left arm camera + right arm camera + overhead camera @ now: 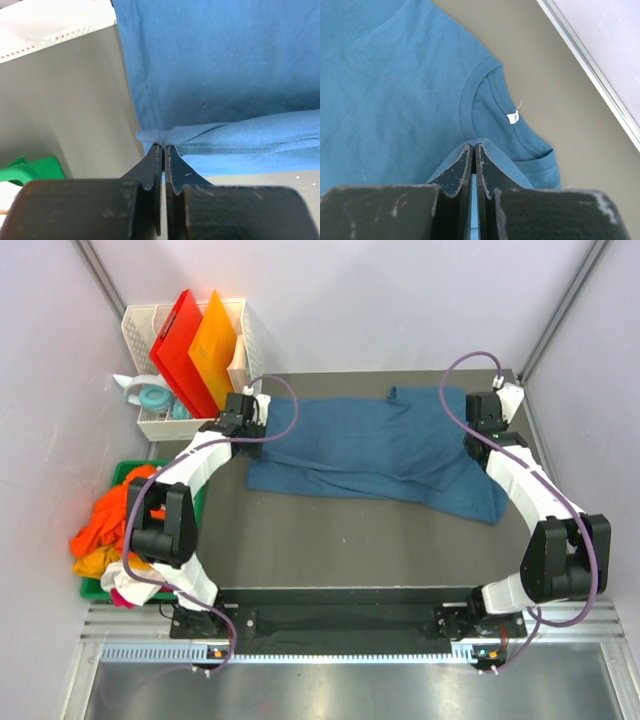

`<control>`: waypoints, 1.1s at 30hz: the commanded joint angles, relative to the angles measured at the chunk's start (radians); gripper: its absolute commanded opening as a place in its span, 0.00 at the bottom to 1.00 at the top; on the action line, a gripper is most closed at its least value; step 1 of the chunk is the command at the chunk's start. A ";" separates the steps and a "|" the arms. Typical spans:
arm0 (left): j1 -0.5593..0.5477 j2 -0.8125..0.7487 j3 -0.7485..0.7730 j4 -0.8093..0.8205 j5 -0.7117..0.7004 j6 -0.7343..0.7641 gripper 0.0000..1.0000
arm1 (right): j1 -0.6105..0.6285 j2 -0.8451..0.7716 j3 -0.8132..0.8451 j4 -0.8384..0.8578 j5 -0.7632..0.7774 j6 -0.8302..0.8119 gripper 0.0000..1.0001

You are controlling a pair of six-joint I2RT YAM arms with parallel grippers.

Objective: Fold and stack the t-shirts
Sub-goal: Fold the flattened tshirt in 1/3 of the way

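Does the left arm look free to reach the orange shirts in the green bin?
Probably not right now: the left pincer is shut on the blue shirt's edge. The orange shirts lie in the green bin beside that arm's base, so after letting go they look reachable.

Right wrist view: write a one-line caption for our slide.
The right gripper, fingers shut on a fold of the teal t-shirt, beside its collar and white tag.

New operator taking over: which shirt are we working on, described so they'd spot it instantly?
Find the dark table in the top view. Across its far half lies the teal-blue t-shirt, pinched by the left claw and right claw. It is the only blue garment; the others are an orange heap in the green bin left of the table.
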 commanded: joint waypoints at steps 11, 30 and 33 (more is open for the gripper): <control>-0.004 0.085 0.086 0.049 0.007 -0.017 0.00 | -0.008 0.092 0.072 0.070 0.019 -0.024 0.00; -0.005 0.296 0.183 0.068 -0.012 0.007 0.00 | -0.027 0.379 0.266 0.117 -0.006 -0.030 0.00; -0.005 0.307 0.186 0.071 -0.016 0.012 0.00 | -0.025 0.415 0.295 0.117 -0.007 -0.029 0.00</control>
